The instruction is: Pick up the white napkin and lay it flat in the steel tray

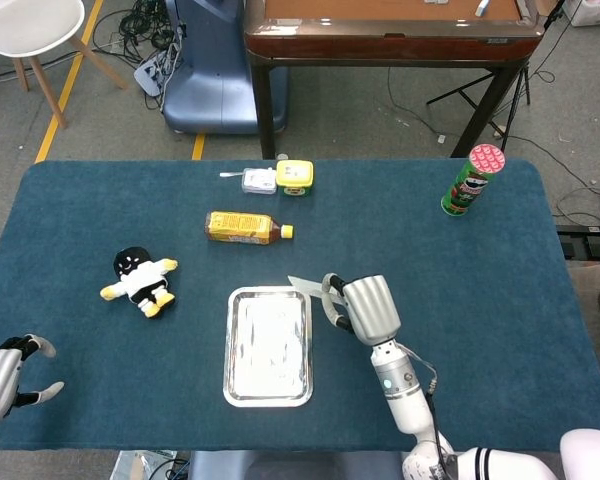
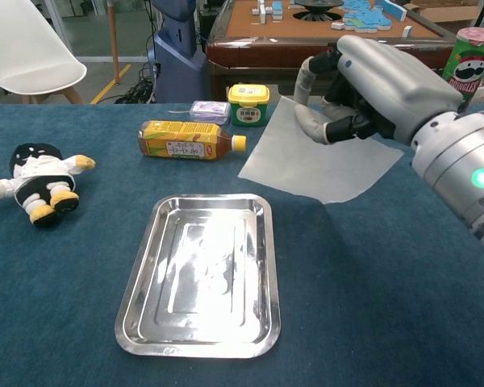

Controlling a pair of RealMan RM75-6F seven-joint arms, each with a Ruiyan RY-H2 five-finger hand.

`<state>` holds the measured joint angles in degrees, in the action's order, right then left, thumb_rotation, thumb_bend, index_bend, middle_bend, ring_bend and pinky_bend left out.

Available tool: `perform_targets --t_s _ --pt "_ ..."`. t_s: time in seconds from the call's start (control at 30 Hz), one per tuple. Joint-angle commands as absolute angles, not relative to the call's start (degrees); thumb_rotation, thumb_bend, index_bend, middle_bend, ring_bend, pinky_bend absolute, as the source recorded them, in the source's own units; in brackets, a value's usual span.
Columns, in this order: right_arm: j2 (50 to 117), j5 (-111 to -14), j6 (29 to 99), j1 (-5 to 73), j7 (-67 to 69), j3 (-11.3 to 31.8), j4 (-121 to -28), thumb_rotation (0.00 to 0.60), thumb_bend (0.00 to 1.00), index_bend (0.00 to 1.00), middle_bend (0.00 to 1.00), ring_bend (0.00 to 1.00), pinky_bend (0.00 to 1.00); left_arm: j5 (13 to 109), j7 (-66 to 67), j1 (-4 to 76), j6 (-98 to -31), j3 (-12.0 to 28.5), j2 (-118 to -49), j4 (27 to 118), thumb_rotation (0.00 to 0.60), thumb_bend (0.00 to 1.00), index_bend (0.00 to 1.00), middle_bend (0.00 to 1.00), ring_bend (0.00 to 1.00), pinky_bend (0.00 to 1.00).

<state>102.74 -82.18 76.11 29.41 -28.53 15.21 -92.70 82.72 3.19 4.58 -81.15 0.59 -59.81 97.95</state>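
The white napkin [image 2: 310, 160] hangs in the air, pinched by my right hand [image 2: 363, 76] above the table, just right of the steel tray [image 2: 200, 278]. In the head view only a corner of the napkin [image 1: 306, 287] shows past the right hand [image 1: 360, 307], at the upper right corner of the tray [image 1: 236, 372]. The tray holds nothing. My left hand [image 1: 2, 380] sits at the table's near left edge, fingers apart and holding nothing.
A black and white plush doll [image 1: 143, 279] lies left of the tray. Behind the tray lie a yellow tea bottle [image 1: 244, 228], a yellow tub [image 1: 295, 177] and a small grey box [image 1: 258, 181]. A green chip can [image 1: 471, 180] stands at the far right.
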Motion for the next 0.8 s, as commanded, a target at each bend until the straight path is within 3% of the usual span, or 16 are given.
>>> perform_targets --t_s 0.03,0.8 --pt "103.84 -81.92 75.93 30.22 -30.24 15.09 -94.00 0.600 0.55 0.62 1.00 1.00 1.00 82.57 3.26 4.57 -81.09 0.61 -59.66 98.04 0.600 0.07 0.48 0.44 0.36 0.58" --pt "109.94 -79.05 74.15 34.55 -36.97 15.71 -95.36 0.600 0.55 0.62 1.00 1.00 1.00 83.56 2.87 4.34 -81.50 0.27 -59.16 98.77 0.600 0.07 0.48 0.44 0.36 0.58"
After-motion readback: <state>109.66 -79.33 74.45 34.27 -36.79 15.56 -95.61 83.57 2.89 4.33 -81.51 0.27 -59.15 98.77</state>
